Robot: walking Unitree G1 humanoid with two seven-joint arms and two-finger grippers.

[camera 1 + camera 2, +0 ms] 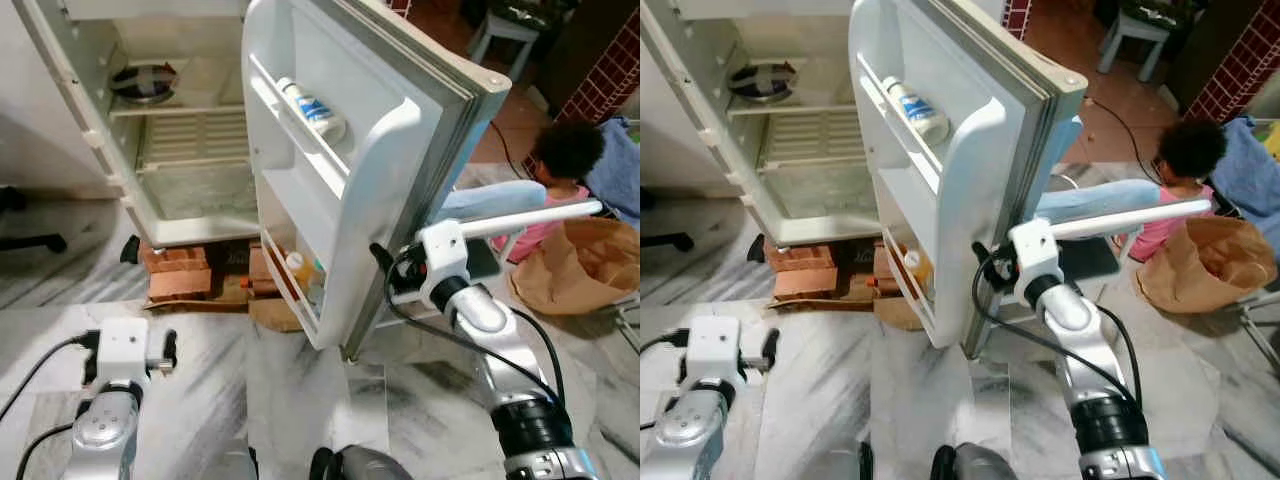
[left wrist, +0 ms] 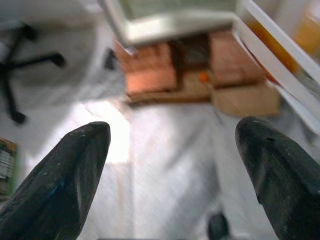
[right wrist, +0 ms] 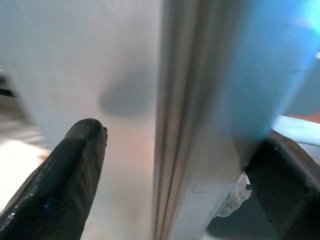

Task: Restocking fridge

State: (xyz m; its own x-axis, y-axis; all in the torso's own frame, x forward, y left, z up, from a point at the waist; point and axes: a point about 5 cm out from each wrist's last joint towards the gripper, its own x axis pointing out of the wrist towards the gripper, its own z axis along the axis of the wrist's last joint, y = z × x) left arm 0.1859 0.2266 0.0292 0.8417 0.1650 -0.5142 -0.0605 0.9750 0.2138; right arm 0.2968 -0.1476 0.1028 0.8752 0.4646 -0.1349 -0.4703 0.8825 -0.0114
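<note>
While my right gripper straddles the free edge of the fridge door, one black finger on the white inner liner and the other on the blue outer face, I judge the hold to be the weak point: the fingers are spread around the edge, and I cannot tell whether they press on it or merely bracket it. If they only bracket it, a pull along the door's arc could slide them off the rounded gasket, and the door would swing freely. The door is wide open at about 1 o'clock from me, with a white bottle with a blue label lying on its side in the upper door shelf and a small yellow-capped bottle in the lower one; a jerk could roll the lying bottle out. The fridge cabinet at 11 o'clock sits on bricks, so a hard shove might rock it. A person sits on the floor at 2 o'clock behind the door beside a brown paper bag, outside its swing. My left gripper hangs wide apart over the marble floor, holding nothing.
</note>
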